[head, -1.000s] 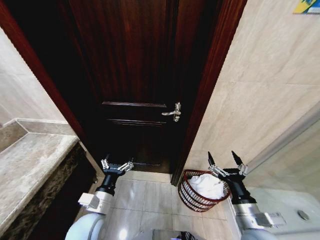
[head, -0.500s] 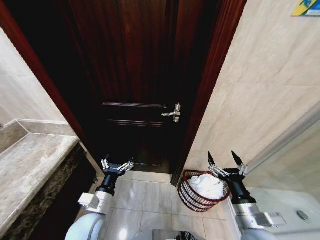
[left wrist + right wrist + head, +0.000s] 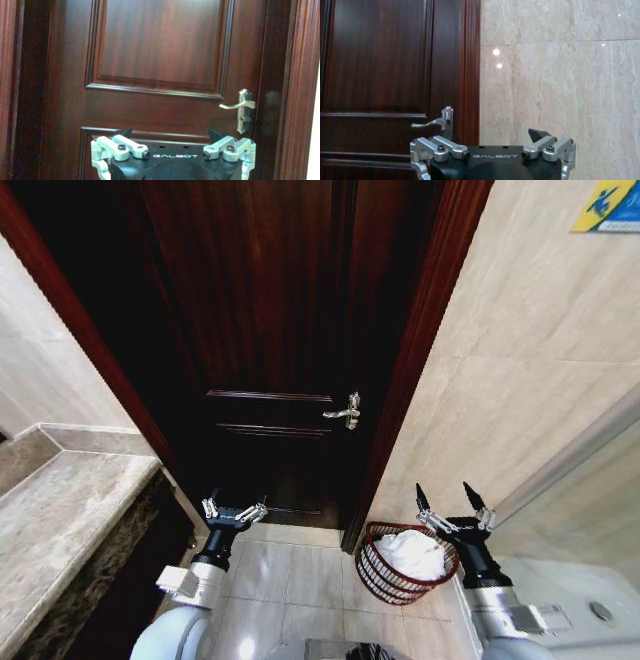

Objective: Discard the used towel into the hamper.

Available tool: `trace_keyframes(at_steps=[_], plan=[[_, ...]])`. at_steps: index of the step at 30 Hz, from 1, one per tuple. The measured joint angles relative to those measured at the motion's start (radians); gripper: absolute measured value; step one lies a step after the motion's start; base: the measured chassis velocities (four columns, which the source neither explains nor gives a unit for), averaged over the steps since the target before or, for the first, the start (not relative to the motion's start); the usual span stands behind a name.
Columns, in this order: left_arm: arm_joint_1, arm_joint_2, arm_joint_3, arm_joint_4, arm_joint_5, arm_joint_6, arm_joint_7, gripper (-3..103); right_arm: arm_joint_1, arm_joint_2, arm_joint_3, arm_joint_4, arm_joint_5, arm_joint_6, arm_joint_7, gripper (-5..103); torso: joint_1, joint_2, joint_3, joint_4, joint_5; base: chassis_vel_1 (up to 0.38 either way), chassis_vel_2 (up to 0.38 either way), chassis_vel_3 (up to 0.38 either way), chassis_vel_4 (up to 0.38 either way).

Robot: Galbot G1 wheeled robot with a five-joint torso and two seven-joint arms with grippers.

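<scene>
Right tool (image 3: 453, 505) is hanging well above and to the right of the hamper (image 3: 404, 564), fingers spread wide with nothing between them. The left tool (image 3: 234, 513) is the same story, splayed open and empty, held out over the floor tiles in front of the dark wooden door (image 3: 280, 360). The hamper sits on the floor in the corner where the door frame meets the tiled wall (image 3: 520, 370), and the white towel (image 3: 412, 550) is bunched up inside it, heaped about level with the rim.

Looks to me like the drop itself is done. If I were running this, I'd lift the right arm straight up and away, though the fingers are already too high to snag the wire rim and tip the basket. Also worth checking no towel corner hangs over the edge.
</scene>
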Motion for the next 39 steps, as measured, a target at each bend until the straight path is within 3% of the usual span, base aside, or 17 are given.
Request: trace_keyframes(at_steps=[39], plan=[[0.000,0.000,0.000,0.000,0.000,0.000,0.000,99,0.000,0.000,0.000,0.000,0.000,0.000,0.000,100,-0.003,-0.007,-0.004,0.0000,-0.0001,-0.052,-0.055,0.055,0.054]])
